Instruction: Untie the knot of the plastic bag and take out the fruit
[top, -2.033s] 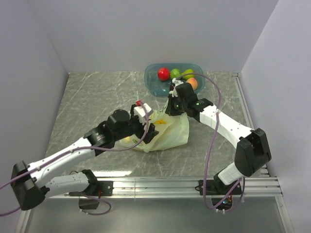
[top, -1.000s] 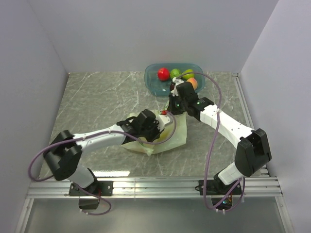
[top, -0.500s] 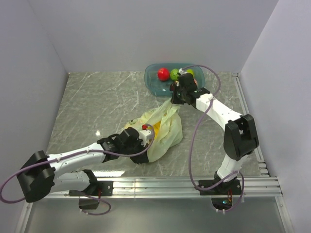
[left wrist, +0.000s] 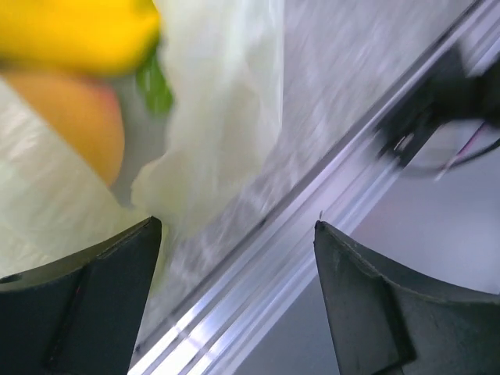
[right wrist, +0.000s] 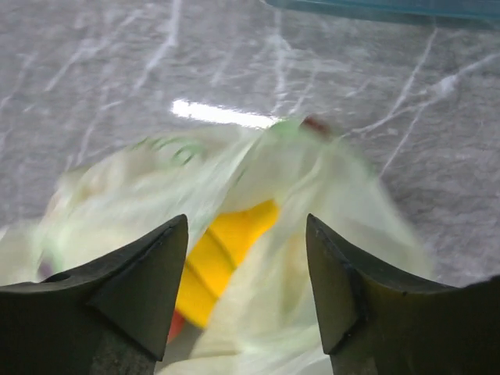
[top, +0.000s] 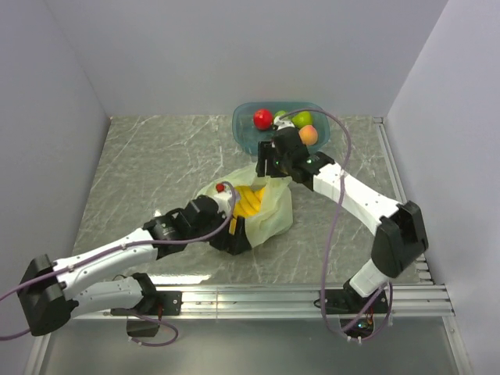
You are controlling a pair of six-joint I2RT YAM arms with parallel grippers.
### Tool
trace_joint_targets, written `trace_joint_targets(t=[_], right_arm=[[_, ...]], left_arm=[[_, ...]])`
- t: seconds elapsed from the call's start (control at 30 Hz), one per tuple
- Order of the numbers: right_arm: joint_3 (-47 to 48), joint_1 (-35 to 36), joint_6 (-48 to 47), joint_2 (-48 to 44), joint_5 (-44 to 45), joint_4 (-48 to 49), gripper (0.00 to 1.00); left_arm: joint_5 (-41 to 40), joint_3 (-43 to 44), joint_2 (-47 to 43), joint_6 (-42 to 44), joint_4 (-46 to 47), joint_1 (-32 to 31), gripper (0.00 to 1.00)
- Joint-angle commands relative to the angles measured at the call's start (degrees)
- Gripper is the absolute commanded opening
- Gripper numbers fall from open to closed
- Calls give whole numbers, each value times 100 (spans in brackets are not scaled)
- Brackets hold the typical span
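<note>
The pale yellow-green plastic bag [top: 273,209] lies slumped on the table, and a yellow banana bunch [top: 248,200] shows through its top. My left gripper [top: 237,237] sits at the bag's near-left edge, open and empty. In the left wrist view, the bag [left wrist: 211,101] with a yellow fruit [left wrist: 78,31] and an orange fruit [left wrist: 74,117] lies beyond the left gripper [left wrist: 236,226]. My right gripper [top: 267,166] hangs open just above the bag's far end. In its wrist view, the right gripper [right wrist: 247,219] is empty over the bag [right wrist: 312,297] and banana [right wrist: 223,262]. I cannot make out the knot.
A teal bowl [top: 244,125] stands at the back behind the right gripper, holding a red apple [top: 263,119], a green fruit [top: 303,119] and an orange fruit [top: 308,135]. The metal rail [top: 258,295] runs along the near edge, close to the left gripper.
The right gripper has opened and let go of the bag. The bag has dropped flat and the banana bunch now shows. The right gripper barely moved.
</note>
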Motion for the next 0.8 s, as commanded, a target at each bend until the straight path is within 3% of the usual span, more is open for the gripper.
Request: trace_joint_targets(t=[0.0, 0.07, 0.2, 0.4, 0.53, 0.63, 0.77], right_arm=[[-132, 534, 202, -584, 904, -345, 71], [-229, 868, 421, -646, 1125, -494, 69], [-685, 1027, 800, -708, 1451, -504, 67], [-2090, 896, 1213, -1067, 1583, -92, 60], [-3382, 615, 1520, -1402, 1118, 541, 60], [-3910, 430, 1583, -1578, 740, 1051, 60], [-3912, 465, 1135, -1911, 590, 1254, 62]], left_arm=[[-847, 787, -320, -335, -222, -23, 85], [-1078, 1060, -390, -493, -373, -23, 83], [-2289, 1052, -233, -1001, -619, -14, 78], [-3072, 324, 250, -1556, -645, 74, 75], [-3179, 24, 436, -1803, -752, 293, 74], [-3118, -257, 208, -1900, -594, 434, 67], [-2793, -433, -223, -1620, -234, 540, 51]])
